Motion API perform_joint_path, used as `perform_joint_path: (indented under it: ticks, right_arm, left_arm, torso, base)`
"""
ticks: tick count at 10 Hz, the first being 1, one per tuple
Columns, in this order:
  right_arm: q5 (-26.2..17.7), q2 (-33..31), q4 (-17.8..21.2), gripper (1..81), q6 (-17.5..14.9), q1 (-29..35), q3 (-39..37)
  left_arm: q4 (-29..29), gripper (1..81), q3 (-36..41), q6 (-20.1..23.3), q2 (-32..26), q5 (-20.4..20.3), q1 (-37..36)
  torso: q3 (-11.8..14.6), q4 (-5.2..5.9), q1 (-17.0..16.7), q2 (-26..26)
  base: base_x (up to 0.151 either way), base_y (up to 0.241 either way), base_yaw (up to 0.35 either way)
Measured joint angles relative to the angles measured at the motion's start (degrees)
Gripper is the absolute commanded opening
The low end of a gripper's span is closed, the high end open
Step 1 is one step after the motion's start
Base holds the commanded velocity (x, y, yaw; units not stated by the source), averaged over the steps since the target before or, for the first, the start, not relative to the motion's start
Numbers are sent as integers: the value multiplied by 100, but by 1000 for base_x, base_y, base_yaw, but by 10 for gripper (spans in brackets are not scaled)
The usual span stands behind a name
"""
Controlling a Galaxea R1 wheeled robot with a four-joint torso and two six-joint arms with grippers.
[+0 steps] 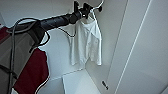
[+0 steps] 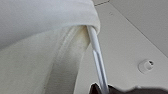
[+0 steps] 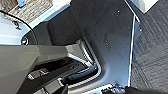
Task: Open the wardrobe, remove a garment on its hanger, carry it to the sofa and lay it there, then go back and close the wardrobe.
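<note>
Jaws of the left gripper (image 1: pixel 86 10) are clamped on the hanger (image 1: pixel 96 7) high inside the wardrobe (image 1: pixel 60 50), the black arm reaching in from the left of the white shirt. Left of that arm, at the robot's own body, is its maroon cloth cover with white trim. The garment (image 1: pixel 86 42) droops from the hanger just right of the gripper, its hem well above the wardrobe floor, near the inner side wall. Right of the shirt stands the open white door (image 1: pixel 135 50).

From the head view you get the whole shirt and the arm; the left wrist view instead sits right under the collar, showing the cream cloth (image 2: pixel 37 50) folded over the hanger's slim white bar (image 2: pixel 98 62), and a small round white fitting (image 2: pixel 146 66) on the wardrobe panel beside it.

As for the right arm, its wrist view looks down past the robot's dark base onto grey carpet (image 3: pixel 152 55); those jaws are spread wide.
</note>
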Motion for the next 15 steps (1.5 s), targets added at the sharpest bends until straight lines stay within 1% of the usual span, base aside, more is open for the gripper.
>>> perform_joint_path:
  ticks: [1, 2, 3, 4, 5, 7, 8, 9, 11, 14, 15]
  right_arm:
    - [-2, 0, -2, 811, 2, -5, 0]
    - [-10, -5, -2, 811, 2, -5, 0]
    - [1, -11, -2, 811, 2, 0, 0]
    - [-2, -16, -5, 811, 0, -2, 0]
    - [1, -13, -5, 811, 0, 1, 0]
    - [1, -32, -9, 811, -9, 0, 0]
    - [4, -33, -9, 811, -13, 1, 0]
    - [6, -38, -9, 811, -16, 1, 0]
    - [4, -44, -9, 811, -16, 0, 0]
    - [4, -46, -9, 811, -16, 0, 11]
    - [6, -46, -9, 811, -17, -2, 11]
  left_arm:
    - [0, 10, 158, -2, -74, -39, -33]
    - [2, 10, 404, -2, -179, -133, -67]
    - [26, 10, 662, 0, -295, -212, -102]
    - [83, 10, 877, 2, -383, -210, -127]
    - [171, 10, 1023, 2, -463, -196, -122]
    - [430, 10, 1167, 15, -564, -124, 41]
    - [507, 10, 1172, 17, -557, -30, 151]
    - [599, 10, 1164, 17, -546, 63, 234]
    - [751, 10, 1246, 20, -408, 177, 330]
    - [908, 10, 1936, 17, -339, 217, 510]
    - [989, 10, 2161, 15, -339, 223, 586]
  torso:
    - [0, 72, 0, 0]
    - [0, 216, 0, 2]
    - [0, 411, 0, 2]
    - [0, 601, 0, 2]
    - [0, 752, 0, 2]
    - [0, 1125, -2, 2]
    - [0, 1266, 0, 2]
    - [0, 1331, 0, 2]
    - [0, 1333, 0, 2]
    - [0, 1333, 0, 2]
    - [0, 1349, 0, 2]
  base:
    - [0, 0, 0]
    - [0, 0, 0]
    - [0, 0, 0]
    - [0, 0, 0]
    - [0, 0, 0]
    - [0, 0, 0]
    - [0, 0, 0]
    - [0, 0, 0]
    - [0, 0, 0]
    - [0, 0, 0]
    - [0, 0, 0]
